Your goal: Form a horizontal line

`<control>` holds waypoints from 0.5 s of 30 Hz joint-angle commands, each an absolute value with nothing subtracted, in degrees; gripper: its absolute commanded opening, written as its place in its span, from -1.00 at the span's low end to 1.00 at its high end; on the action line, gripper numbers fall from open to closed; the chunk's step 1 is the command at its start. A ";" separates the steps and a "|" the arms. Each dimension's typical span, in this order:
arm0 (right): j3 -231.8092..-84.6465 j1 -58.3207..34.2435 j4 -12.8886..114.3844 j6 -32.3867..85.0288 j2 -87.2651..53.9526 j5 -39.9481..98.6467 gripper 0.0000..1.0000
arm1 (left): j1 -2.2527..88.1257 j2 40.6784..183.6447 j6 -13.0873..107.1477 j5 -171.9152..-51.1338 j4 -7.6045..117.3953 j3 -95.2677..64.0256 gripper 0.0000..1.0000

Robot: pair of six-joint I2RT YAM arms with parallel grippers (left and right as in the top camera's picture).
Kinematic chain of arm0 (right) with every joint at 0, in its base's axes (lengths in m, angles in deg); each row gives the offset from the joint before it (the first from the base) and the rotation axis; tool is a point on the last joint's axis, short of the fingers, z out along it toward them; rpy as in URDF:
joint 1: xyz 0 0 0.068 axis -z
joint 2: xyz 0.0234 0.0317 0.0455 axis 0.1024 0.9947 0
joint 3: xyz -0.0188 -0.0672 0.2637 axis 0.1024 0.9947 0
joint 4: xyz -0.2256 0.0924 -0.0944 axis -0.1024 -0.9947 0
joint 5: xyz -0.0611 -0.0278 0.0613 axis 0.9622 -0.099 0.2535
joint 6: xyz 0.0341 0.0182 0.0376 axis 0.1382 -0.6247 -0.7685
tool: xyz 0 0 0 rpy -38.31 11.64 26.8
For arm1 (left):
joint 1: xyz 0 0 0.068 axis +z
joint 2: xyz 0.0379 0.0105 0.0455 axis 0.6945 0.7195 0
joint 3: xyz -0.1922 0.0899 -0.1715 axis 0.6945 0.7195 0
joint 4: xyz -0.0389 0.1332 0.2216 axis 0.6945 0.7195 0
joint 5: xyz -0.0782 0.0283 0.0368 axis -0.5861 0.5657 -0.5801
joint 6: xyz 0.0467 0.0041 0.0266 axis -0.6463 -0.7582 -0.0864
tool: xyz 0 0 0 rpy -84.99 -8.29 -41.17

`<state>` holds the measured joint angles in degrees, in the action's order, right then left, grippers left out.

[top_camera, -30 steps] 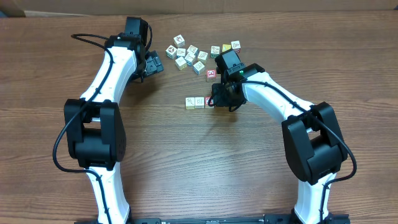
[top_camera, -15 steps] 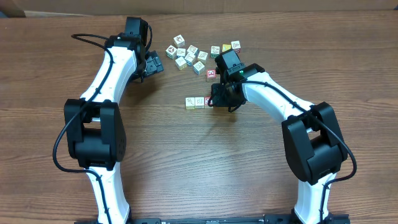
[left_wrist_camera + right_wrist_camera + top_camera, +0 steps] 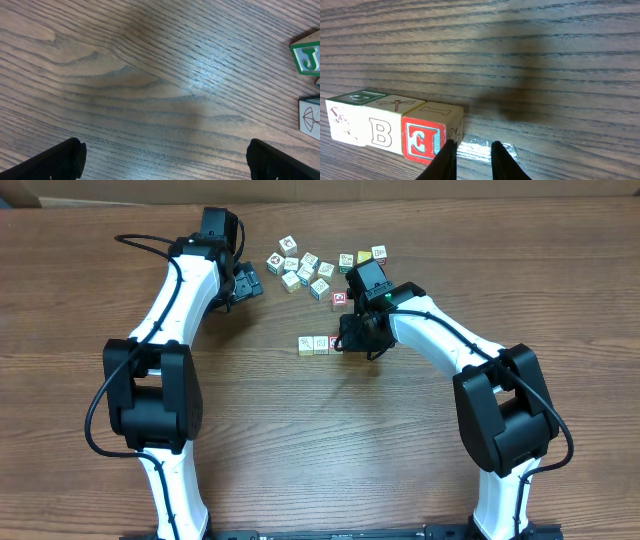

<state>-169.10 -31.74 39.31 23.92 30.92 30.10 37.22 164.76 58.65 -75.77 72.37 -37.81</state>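
Near the middle of the table (image 3: 300,430), the horizontal line (image 3: 320,344) shows three cubes touching side to side, with its red-faced cube (image 3: 426,140) at the right end. The right gripper (image 3: 472,159) sits low just beside that cube, its fingers narrowly parted with nothing between them and one tip at the cube's corner. The step looks like squaring that end: nudge gently along the row, then back straight off so the cube isn't dragged askew. The left gripper (image 3: 165,160) hangs spread wide and empty over bare wood by the loose cluster (image 3: 320,268) toward the far edge
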 commanded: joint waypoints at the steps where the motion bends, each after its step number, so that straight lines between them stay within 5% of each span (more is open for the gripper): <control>1: -169.82 -31.70 39.42 23.65 29.49 29.54 -0.60 | 36.67 164.89 58.14 -76.03 72.48 -38.94 1.00; 15: -169.82 -31.68 39.50 23.70 29.49 29.80 -0.53 | 36.67 164.89 58.14 -76.05 72.48 -38.92 1.00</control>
